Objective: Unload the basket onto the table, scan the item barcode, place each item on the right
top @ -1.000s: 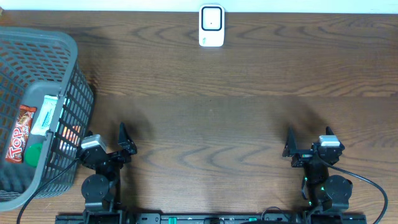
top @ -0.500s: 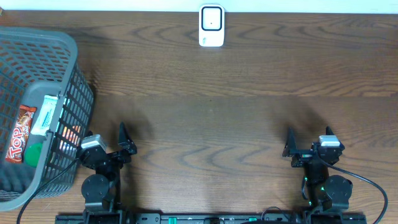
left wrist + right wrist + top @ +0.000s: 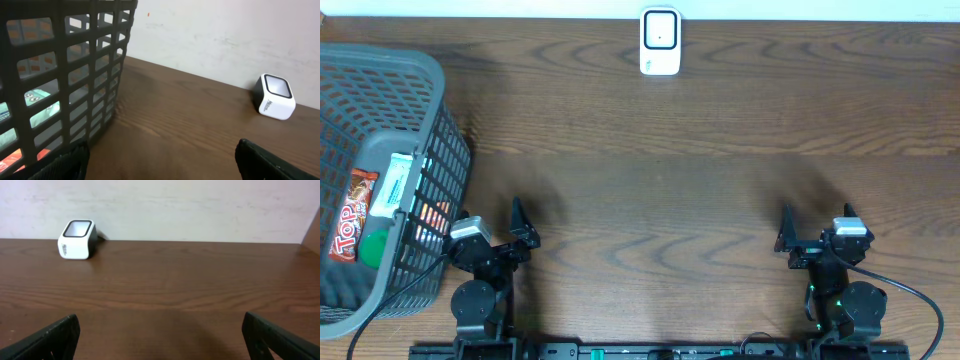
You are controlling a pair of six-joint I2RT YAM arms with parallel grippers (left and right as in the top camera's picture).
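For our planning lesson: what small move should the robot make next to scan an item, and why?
Probably lift the left gripper and swing it over the basket rim toward the red snack bar. It and the right gripper are open and empty. The bar lies in the basket beside the left arm, far from the scanner.

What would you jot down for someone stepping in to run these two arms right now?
Left gripper: open, empty, beside the grey plastic lattice basket.
Right gripper: open, empty, well above the brown wooden table.
Items: a red wrapped snack bar and a white-and-teal packet lie in the basket at the table's left end. The small white box-shaped scanner sits at the middle of the far edge.
Done: nothing picked or scanned.
Left: lift an item out, probably with the nearer left arm, and show its barcode to the scanner.
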